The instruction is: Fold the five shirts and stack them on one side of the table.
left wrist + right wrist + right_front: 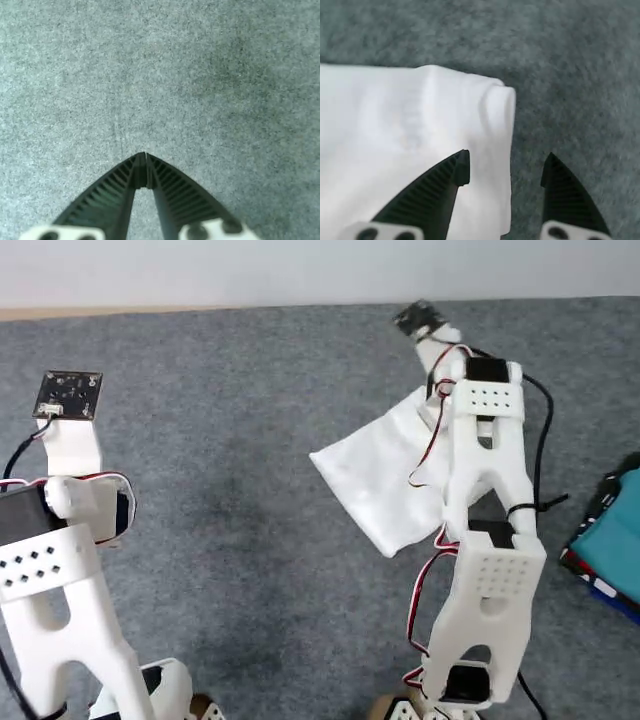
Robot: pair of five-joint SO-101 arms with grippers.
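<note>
Right fingers (437, 195) gape astride the edge of the white shirt (395, 130), left fingers (172, 192) together; I fear pinching one layer, undoing the fold

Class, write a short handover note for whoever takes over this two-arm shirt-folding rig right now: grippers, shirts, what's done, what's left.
Left gripper: jaws shut, empty, above the bare grey table.
Right gripper: jaws open, straddling the rolled edge of the white shirt, not gripping it.
Done: a pile of shirts, teal on top, lies at the table's right edge; the count is unclear. The white shirt looks folded.
Left: move the white shirt onto that pile.
</note>
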